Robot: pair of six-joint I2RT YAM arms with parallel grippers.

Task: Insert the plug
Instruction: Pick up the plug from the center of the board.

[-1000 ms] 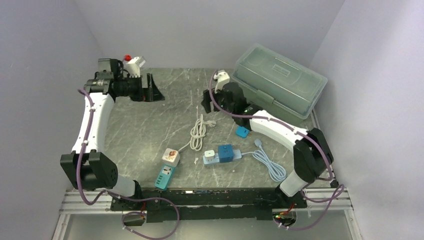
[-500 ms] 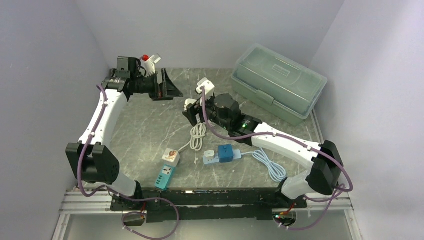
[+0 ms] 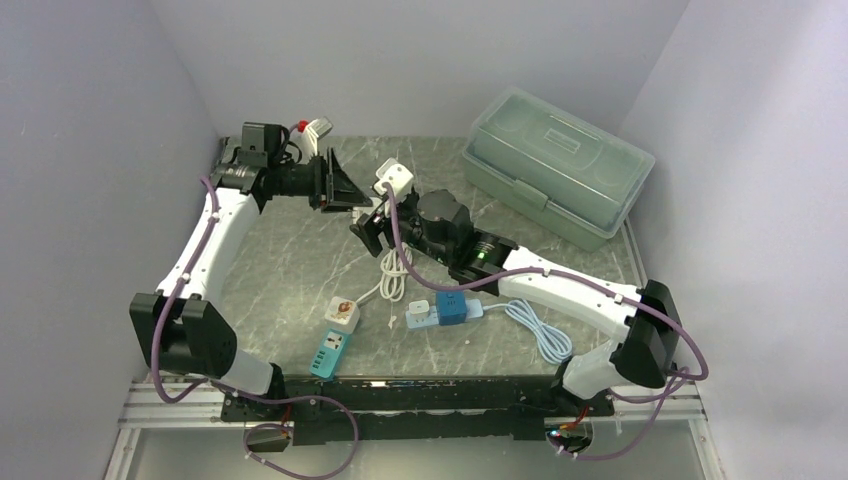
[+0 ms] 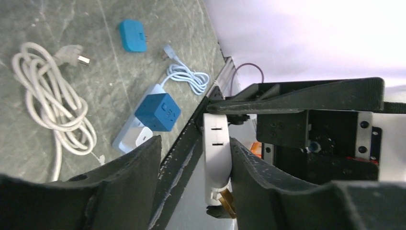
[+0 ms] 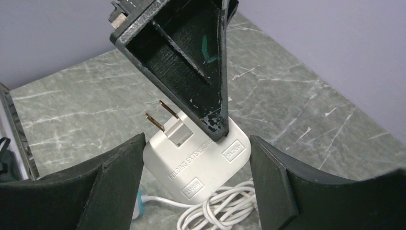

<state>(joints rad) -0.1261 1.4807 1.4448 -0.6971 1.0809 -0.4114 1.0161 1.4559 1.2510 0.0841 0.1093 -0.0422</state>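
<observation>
Right wrist: the white plug (image 5: 198, 165) sits between the right gripper (image 5: 196, 143) fingers, both pads against its rounded corners, so it's held at a wide opening. The brass prongs (image 5: 165, 117) stick out at 10 o'clock, on a fold-out hinge. One finger (image 5: 191, 62) of the left gripper (image 4: 195, 143) comes in from 12 o'clock and touches the plug's top face by the hinge. The cable coil (image 5: 215, 213) lies on the table at 6 o'clock, below.

Left wrist: the plug is edge-on between the left fingers. It touches the 3 o'clock one, with a gap at 9 o'clock, so the jaws are partly apart and not clamped.

Top: the handover point is at 11 o'clock of table centre. The plug is mostly hidden there. The right arm reaches high across the table with the wrist rolled up. The left arm is stretched along the left edge, wrist level and pointing to 3 o'clock. The power strip (image 3: 445, 308) is at 6 o'clock and is probably the target socket.

Handling, as I read it: a light, rigid block with smooth plastic faces, so likely slippery. Grip the flat sides, never the prongs, since the hinge would fold. Keep the prong face clear.
</observation>
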